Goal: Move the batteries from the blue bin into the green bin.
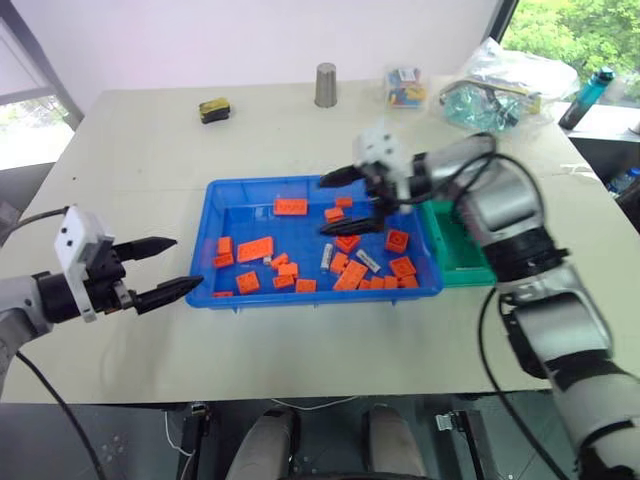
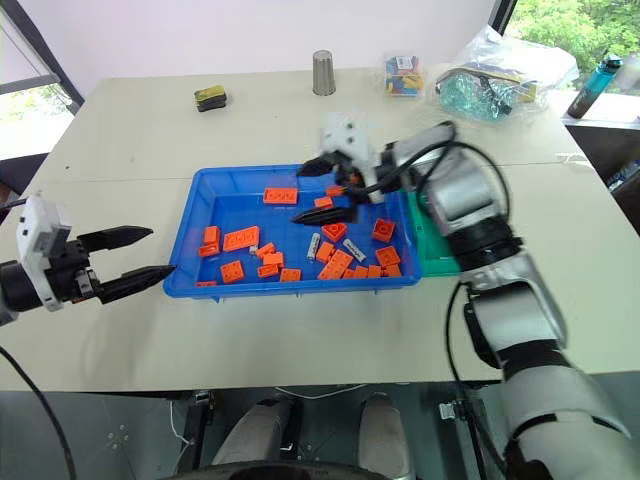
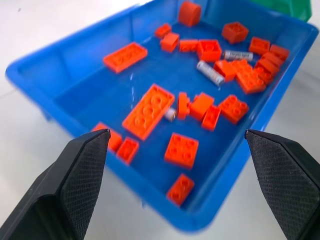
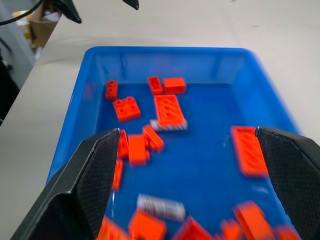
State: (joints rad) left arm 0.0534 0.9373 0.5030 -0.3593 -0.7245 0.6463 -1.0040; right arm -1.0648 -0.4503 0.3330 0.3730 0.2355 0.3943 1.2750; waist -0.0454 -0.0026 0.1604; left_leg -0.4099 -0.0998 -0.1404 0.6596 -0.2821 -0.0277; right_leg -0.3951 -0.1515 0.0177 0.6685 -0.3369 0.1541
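Observation:
The blue bin [image 1: 300, 294] sits mid-table, strewn with orange bricks [image 1: 255, 248]. Two silver batteries [image 1: 326, 258] [image 1: 368, 261] lie among the bricks in its right half, and the left wrist view shows a third battery [image 3: 170, 114] beside a long brick. The green bin [image 1: 452, 252] stands against the blue bin's right side, partly hidden by my right arm. My right gripper [image 1: 322, 206] hangs open above the middle of the blue bin, pointing left, with nothing in it. Off the bin's left edge, my left gripper [image 1: 188, 262] stands open and empty, pointing at the bin.
At the table's far edge are a metal cup [image 1: 326, 85], a yellow-and-black object [image 1: 214, 110], a clear box of coloured pieces [image 1: 405, 88] and a plastic bag [image 1: 500, 85]. A bottle [image 1: 590, 95] stands at the far right.

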